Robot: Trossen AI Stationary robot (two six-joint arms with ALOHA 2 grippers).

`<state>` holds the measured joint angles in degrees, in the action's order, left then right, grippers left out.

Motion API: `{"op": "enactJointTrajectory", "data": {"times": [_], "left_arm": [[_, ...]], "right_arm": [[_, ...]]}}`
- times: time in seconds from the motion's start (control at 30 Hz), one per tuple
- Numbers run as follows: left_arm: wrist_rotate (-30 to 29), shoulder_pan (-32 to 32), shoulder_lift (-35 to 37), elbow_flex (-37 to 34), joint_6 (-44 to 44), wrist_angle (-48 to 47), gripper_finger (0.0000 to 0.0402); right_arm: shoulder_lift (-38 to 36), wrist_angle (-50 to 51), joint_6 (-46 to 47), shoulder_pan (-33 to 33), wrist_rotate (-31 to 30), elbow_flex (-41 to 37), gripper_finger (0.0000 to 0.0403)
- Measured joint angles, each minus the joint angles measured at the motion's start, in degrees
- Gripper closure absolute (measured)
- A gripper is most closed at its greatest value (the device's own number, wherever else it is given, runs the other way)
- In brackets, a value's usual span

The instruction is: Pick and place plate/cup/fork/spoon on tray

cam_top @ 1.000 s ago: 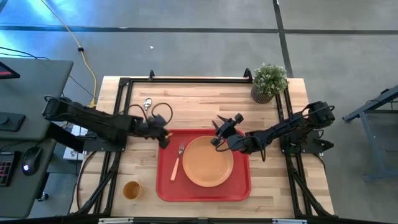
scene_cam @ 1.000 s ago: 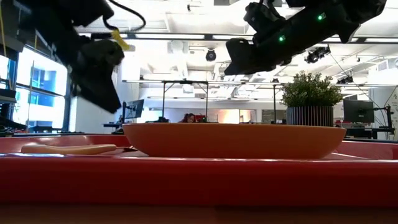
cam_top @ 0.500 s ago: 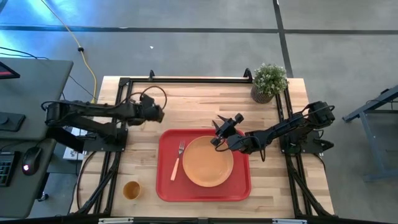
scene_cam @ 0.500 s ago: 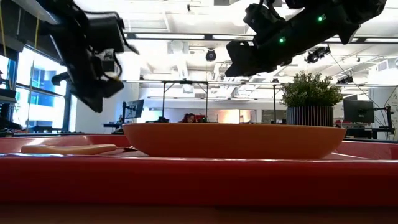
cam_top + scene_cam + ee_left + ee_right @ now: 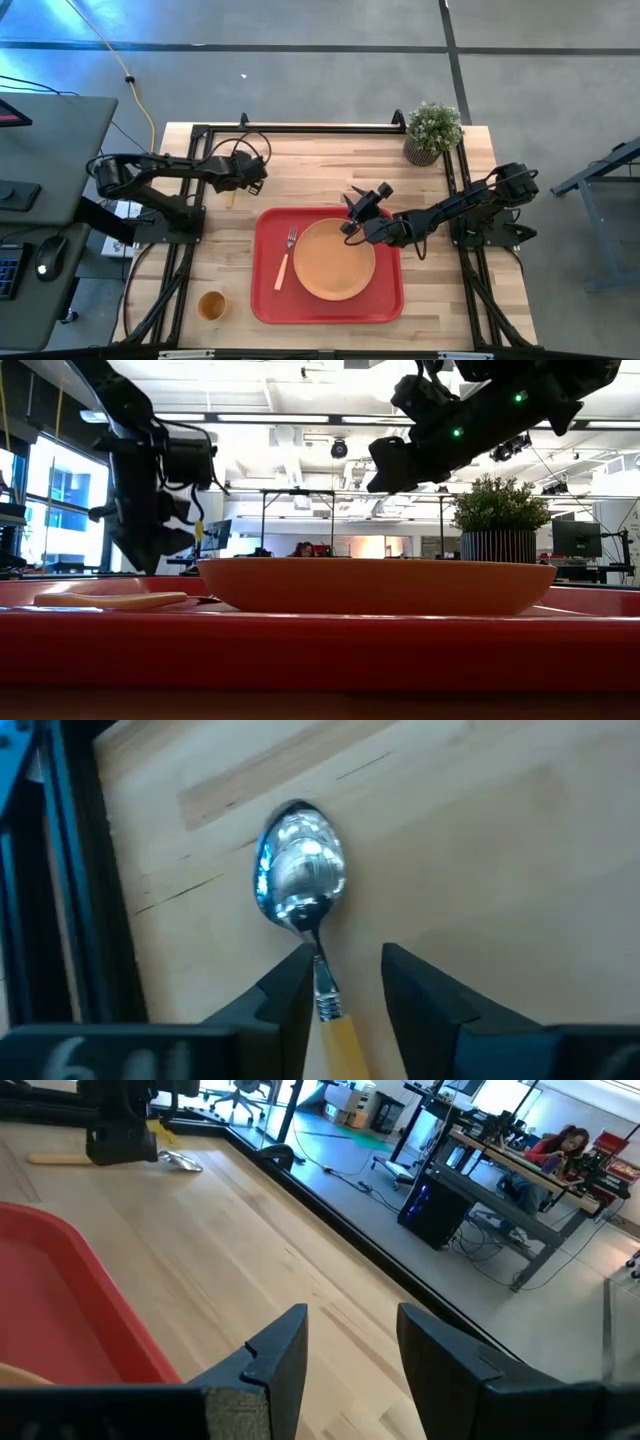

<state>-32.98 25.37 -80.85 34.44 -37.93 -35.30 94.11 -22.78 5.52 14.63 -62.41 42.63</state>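
Observation:
The spoon point(image 5: 300, 870) lies flat on the bare wood at the far left, and its pale yellow handle point(image 5: 228, 197) points toward the near edge. My left gripper point(image 5: 340, 995) points down over it, open, with one finger on each side of the spoon's neck. I cannot tell whether it touches. The orange plate point(image 5: 335, 258) and the fork point(image 5: 286, 255) lie in the red tray point(image 5: 262, 300), the fork to the plate's left. The cup point(image 5: 211, 304) stands on the table by the tray's near left corner. My right gripper point(image 5: 362, 205) hangs open and empty over the tray's far rim.
A potted green plant point(image 5: 433, 132) stands at the far right corner. Black frame rails point(image 5: 300, 128) run along the table's far edge and both sides. Bare wood lies between the tray and the far rail.
My left gripper has gone from the tray's far left corner toward the table's far edge, has tipped to point down and has come down over the spoon. The spoon, the plate and the fork have stayed where they were.

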Motion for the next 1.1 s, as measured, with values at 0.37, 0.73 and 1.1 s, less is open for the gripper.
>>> {"op": "enactJointTrajectory", "data": {"times": [0.37, 0.73, 1.1], "left_arm": [[-2.24, 2.54, -5.97, 0.00, -0.80, -0.28, 0.0272], [-3.87, 3.23, -9.08, 0.09, 4.14, 3.86, 0.0347], [-2.89, 3.29, -9.06, 0.35, 9.32, 4.89, 0.0392]], "right_arm": [[0.00, 0.30, 0.00, 0.02, 0.02, 0.00, 0.0256], [0.00, 0.30, 0.66, 0.02, 0.00, 0.00, 0.0256], [0.00, 0.28, 0.66, 0.00, 0.00, 0.00, 0.0256]]}}
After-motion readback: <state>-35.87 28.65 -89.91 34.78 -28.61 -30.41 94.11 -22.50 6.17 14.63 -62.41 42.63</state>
